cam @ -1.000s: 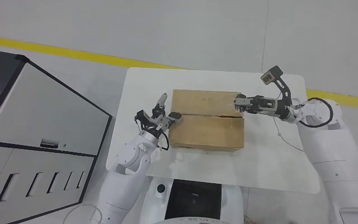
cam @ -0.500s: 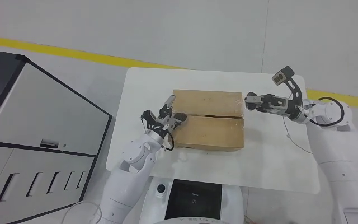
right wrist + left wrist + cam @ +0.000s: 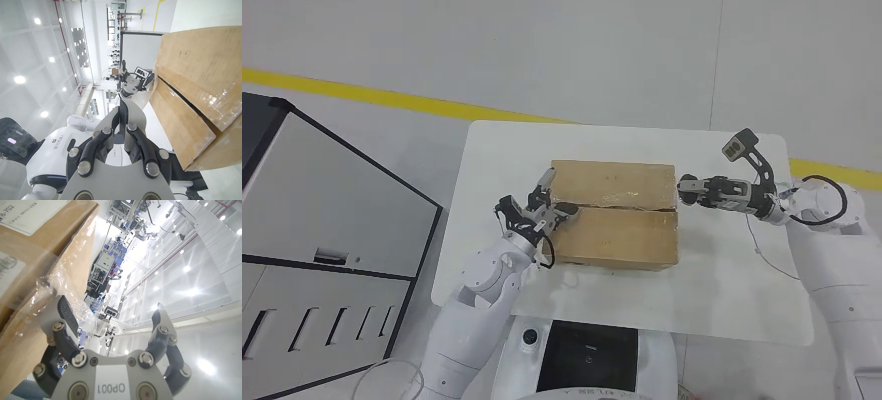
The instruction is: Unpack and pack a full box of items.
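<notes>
- Cardboard box (image 3: 614, 213), flaps down, sits mid white table (image 3: 722, 290).
- Left gripper (image 3: 554, 195) spread wide at one box end; right gripper (image 3: 685, 187) pinched together, empty, beside the other.
- Yellow line (image 3: 362, 95) crosses grey floor (image 3: 642, 50).

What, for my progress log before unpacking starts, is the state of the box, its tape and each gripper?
box: closed, both top flaps down, lying flat on the table.
tape: clear, loose and crumpled at the box end by the left gripper.
left gripper: open, at one end of the box, beside the loose tape.
right gripper: shut, nothing seen between its fingers, just off the other end.
</notes>
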Robot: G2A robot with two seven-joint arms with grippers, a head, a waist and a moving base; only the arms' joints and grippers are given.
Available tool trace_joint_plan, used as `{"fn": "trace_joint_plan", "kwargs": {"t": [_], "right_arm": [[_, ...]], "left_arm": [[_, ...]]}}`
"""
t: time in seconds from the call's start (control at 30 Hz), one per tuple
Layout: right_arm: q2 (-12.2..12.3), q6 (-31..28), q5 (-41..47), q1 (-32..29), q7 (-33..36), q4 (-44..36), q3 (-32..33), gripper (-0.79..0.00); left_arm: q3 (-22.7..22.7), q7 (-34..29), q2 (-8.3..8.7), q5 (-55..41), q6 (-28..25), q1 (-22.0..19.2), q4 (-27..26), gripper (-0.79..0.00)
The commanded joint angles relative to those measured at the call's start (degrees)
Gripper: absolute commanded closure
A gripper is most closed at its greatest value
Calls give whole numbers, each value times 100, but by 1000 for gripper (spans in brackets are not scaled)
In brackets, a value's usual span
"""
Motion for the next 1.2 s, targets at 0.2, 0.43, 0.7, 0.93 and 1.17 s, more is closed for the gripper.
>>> {"fn": "trace_joint_plan", "kwargs": {"t": [0.2,0.43,0.7,0.93,1.17], "right_arm": [[18,88,-68,-72,-92,41,-5,0],[16,103,-38,-99,-121,172,-44,0],[2,94,38,-52,-165,336,-93,0],[4,143,68,-7,-167,403,-95,0],[11,147,57,7,-164,445,-94,0]], "left_arm": [[124,-7,0,60,-16,-111,56,-785],[252,-43,1,52,-4,-97,-42,-785],[347,-8,-9,-56,-13,-187,-104,-785],[455,80,-28,-109,-217,-231,-22,-785],[921,358,-107,-28,-340,-365,256,-785]]}}
